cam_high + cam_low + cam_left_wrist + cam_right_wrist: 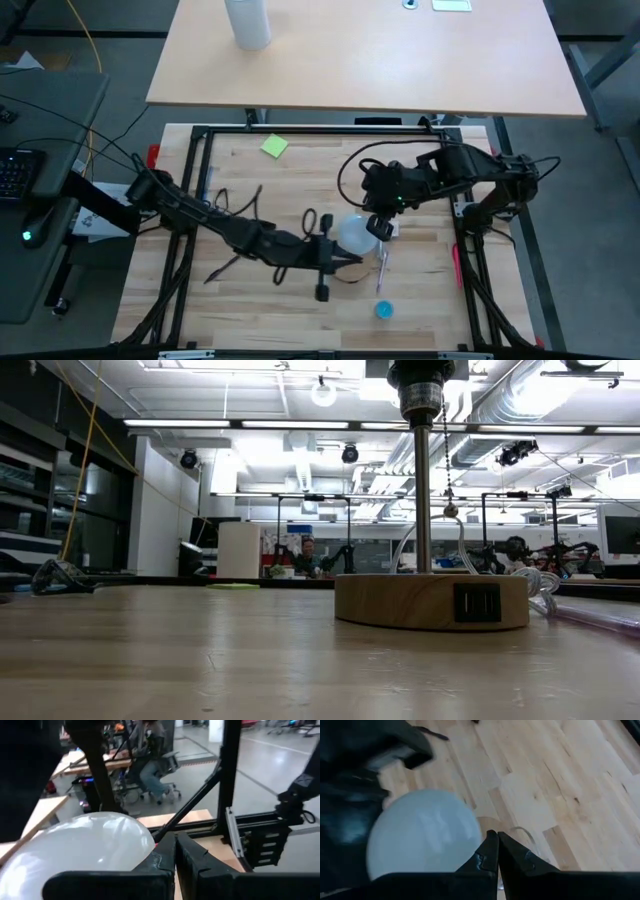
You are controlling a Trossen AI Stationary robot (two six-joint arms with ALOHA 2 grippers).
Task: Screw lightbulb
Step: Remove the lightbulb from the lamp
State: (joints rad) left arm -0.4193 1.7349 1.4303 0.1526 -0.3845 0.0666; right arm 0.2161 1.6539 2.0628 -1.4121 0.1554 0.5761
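The white lightbulb (355, 236) stands above the table's middle, on top of a lamp whose metal pole (423, 500) rises from a round wooden base (430, 602) to a black socket (420, 390). In the low view the bulb is out of frame. My left gripper (348, 262) reaches in from the table's left, nearly level, and is shut (175, 857), with the bulb's globe (80, 852) close beside its fingers. My right gripper (378, 229) slants down from the table's right and is shut (497, 852), with the globe (425, 837) beside it. My left gripper lies with the outer side of one shut finger (159, 862) against or just short of the globe's side (145, 842); I cannot tell whether it touches. My right gripper has its shut fingertips (490, 847) at the globe's edge (477, 837); whether they touch it, I cannot tell.
A blue cap (383, 309) and a thin clear stick (381, 268) lie near the table's front. Black cables (235, 215) trail at the left, and a green note (274, 146) lies at the far left. A black frame (330, 129) rims the table. A white cylinder (248, 22) stands on the desk beyond.
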